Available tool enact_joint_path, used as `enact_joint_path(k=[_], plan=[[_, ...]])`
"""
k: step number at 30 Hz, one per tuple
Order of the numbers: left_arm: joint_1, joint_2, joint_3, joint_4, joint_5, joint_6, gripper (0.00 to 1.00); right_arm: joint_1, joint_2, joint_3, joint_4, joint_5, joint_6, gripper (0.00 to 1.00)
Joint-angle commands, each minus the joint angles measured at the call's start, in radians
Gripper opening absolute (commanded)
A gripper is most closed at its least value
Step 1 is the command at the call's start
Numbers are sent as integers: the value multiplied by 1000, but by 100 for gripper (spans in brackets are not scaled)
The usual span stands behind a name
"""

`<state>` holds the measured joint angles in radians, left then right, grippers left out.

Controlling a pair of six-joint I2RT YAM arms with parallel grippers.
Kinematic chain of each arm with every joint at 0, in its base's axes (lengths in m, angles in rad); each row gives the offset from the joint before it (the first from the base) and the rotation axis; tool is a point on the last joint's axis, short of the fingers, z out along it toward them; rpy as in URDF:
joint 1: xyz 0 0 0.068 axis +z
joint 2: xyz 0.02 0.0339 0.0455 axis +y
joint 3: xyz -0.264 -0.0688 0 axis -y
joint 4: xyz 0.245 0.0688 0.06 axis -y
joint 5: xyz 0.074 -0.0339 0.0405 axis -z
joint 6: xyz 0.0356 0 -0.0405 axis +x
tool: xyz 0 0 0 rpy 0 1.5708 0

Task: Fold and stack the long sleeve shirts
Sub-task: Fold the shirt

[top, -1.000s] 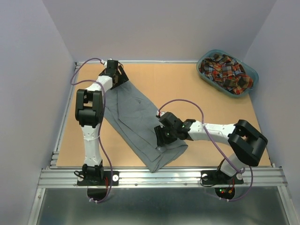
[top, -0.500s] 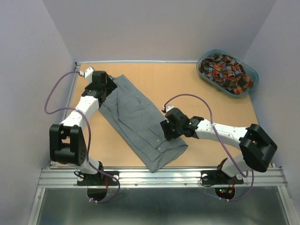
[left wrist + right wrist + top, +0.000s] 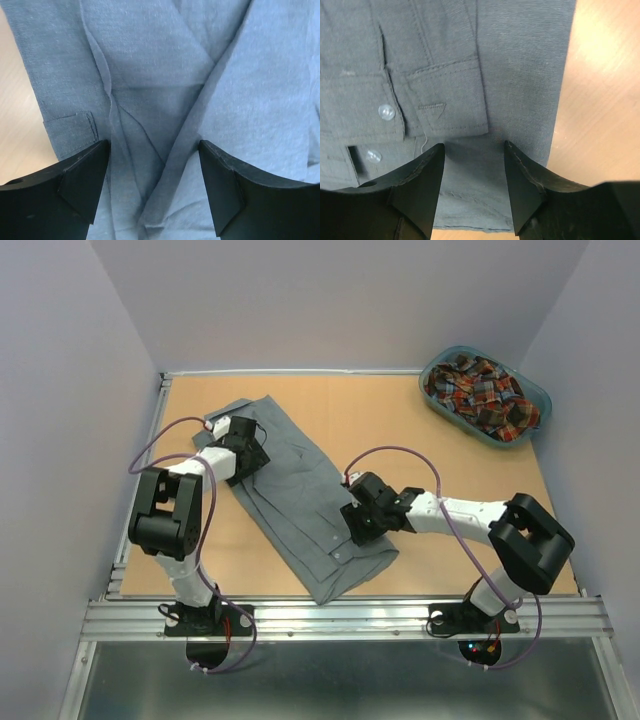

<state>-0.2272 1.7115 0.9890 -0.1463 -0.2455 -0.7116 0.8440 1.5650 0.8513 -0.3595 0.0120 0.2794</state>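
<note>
The grey shirt (image 3: 300, 495) lies flat on the table (image 3: 460, 465) as a long folded strip. It runs on a slant from the lower centre of the top view up to the upper left, and its near end sits close to the table's front edge.

The right gripper (image 3: 358, 525) is over that near end. In the right wrist view its two fingers are spread apart (image 3: 473, 147), with flat cloth showing in the gap and nothing pinched. Just past the tips lies a buttoned cuff (image 3: 445, 97), with a pale button (image 3: 386, 112) at the left of that frame. Bare wood shows along the right side.

Farther up the strip, the left gripper (image 3: 255, 448) is over the shirt's far end. Its fingers are also spread wide (image 3: 154, 145) above creased grey cloth and grip nothing.

In the far upper right corner of the top view, well apart from both arms, a teal basket (image 3: 430, 390) holds the bunched-up plaid shirt (image 3: 480, 390).
</note>
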Motion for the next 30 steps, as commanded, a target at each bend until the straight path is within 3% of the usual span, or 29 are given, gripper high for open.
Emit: enact_joint_path(k=[1, 11, 17, 23, 26, 27, 30], plan=[[5, 126, 112, -4, -25, 21, 82, 0, 23, 5, 4, -87, 13, 56], [8, 410, 577, -114, -43, 150, 83, 0, 150, 40, 91, -110, 96, 56], [26, 499, 752, -182, -44, 195, 86, 0, 178, 120, 94, -106, 125, 57], [38, 320, 731, -199, -51, 181, 90, -16, 104, 155, 93, -56, 170, 63], [40, 160, 650, -196, -60, 159, 97, -43, 40, 152, 93, -61, 193, 65], [39, 117, 595, -200, -61, 152, 99, -48, 3, 155, 91, -37, 214, 71], [38, -60, 446, -202, -31, 118, 99, -48, -46, 163, 76, 45, 202, 75]])
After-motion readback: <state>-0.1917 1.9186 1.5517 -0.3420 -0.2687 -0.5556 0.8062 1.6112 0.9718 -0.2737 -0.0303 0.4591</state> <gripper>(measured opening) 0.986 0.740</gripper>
